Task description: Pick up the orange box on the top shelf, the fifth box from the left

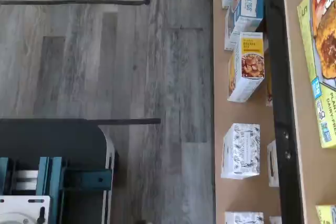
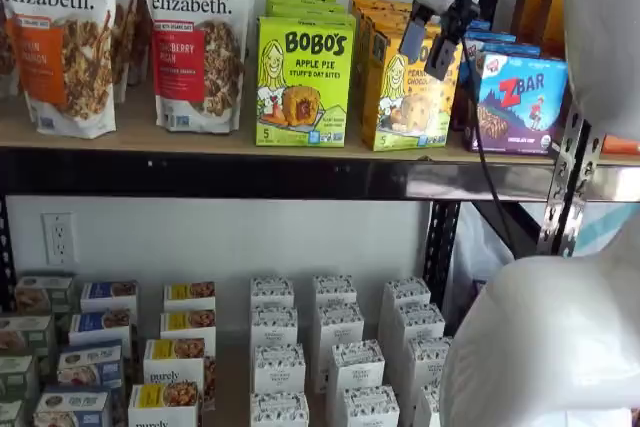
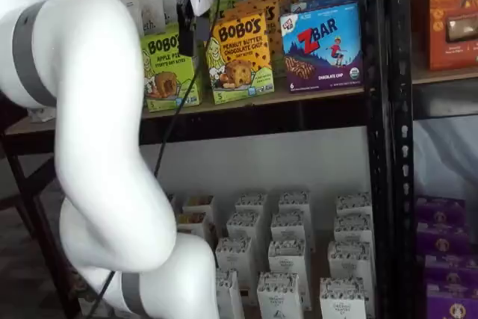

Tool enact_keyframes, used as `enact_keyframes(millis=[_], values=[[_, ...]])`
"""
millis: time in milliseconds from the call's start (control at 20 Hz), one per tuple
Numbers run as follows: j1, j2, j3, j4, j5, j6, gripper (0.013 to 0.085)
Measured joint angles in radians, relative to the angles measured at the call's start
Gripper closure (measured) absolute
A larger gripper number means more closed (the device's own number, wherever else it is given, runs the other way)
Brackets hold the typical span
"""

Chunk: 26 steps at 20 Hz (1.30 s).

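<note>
The yellow-orange upright Bobo's carton [image 3: 240, 60] stands at the front of the long tan wooden top shelf [image 2: 150, 137] — between the lime-green apple pie box [image 2: 304, 80] and the blue ZBar box [image 2: 520, 102]. The white-bodied gripper [image 2: 432, 42] hangs before the carton's upper part — a gap shows between its black fingers, nothing held.

A mock shop aisle: black metal shelving [image 2: 300, 179] stocked in rows with retail goods, granola bags [image 2: 58, 37], snack boxes [image 2: 303, 82] and small white cartons [image 2: 335, 332] faced forward. A white robot arm [image 3: 97, 132], plain wall outlet [image 2: 60, 238] and wood-look floor [image 1: 105, 56] suggest a lab setup.
</note>
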Motion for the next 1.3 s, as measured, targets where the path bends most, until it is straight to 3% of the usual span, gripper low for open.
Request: enact_keyframes(millis=[600,1000,1300], values=[[-0.005,0.001,0.024,0.004,-0.034,-0.011,0.013],[-0.034,-0.066,0.126,0.114,-0.246,-0.028,0.013],[-0.072,-0.047,0.109,0.167,-0.303,-0.053,0.013]])
